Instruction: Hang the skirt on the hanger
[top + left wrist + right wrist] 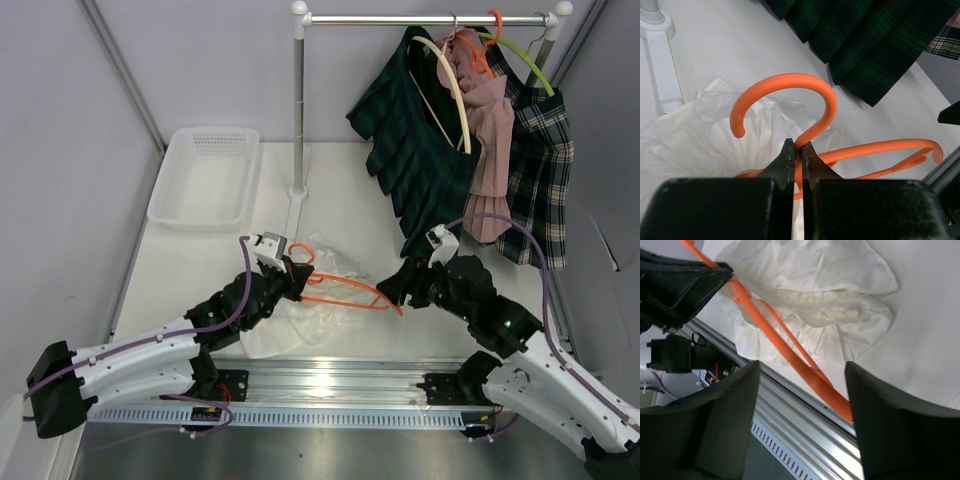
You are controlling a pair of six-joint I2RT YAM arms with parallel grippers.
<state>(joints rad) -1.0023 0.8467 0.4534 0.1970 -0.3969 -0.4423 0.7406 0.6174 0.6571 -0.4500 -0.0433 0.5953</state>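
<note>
Jaws of the left gripper (799, 150) are pinched shut on the neck of the orange hanger (790, 82), just below its hook. The hook is curled upward and opens toward the white skirt (690, 130), which is spread crumpled on the table (330, 200) beneath the hanger. The hanger's long axis is laid from the left gripper rightward and slightly nearer, its far end reaching the right gripper (800, 371). That gripper's jaws are held wide apart on either side of the hanger's end; whether either finger touches it cannot be told from this oblique view. The left arm is folded at the elbow, its forearm reaching rightward. The right arm is bent at the elbow and turned leftward.
</note>
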